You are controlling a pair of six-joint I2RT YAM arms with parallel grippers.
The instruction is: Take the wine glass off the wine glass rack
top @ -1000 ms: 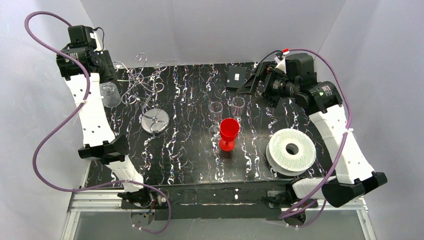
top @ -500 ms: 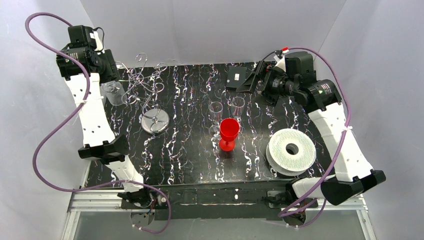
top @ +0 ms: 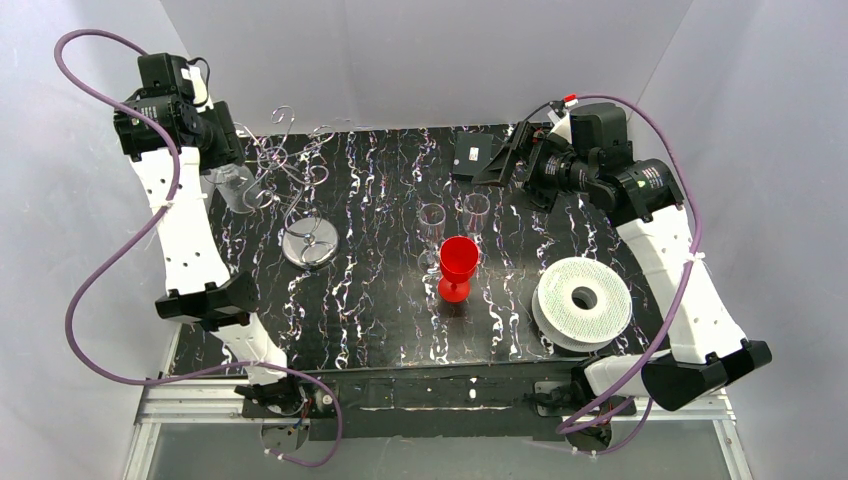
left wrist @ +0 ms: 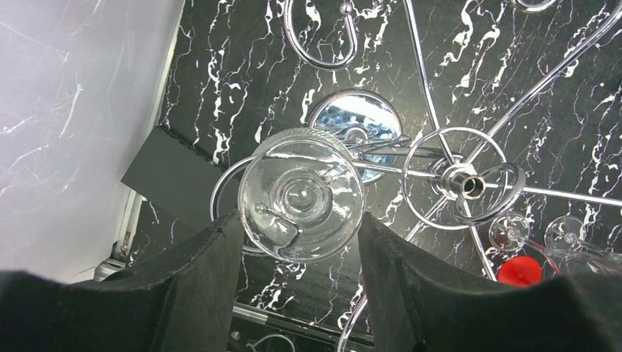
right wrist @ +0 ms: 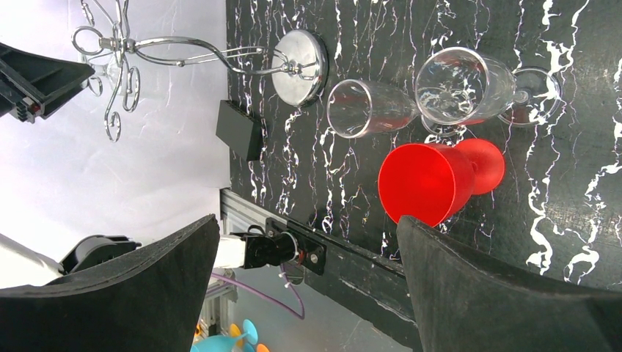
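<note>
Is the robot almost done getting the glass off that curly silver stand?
About halfway. Done: the left pincer grips the clear wine glass. In hand: that glass still looks hooked on a curled arm of the thin silver wire rack. Left: lift it free and set it on the black marbled table, maybe near the red goblet. The right pincer hangs open and empty.

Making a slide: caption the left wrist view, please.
Left claw gripping a clear wine glass among the hooks of the wine glass rack.
</note>
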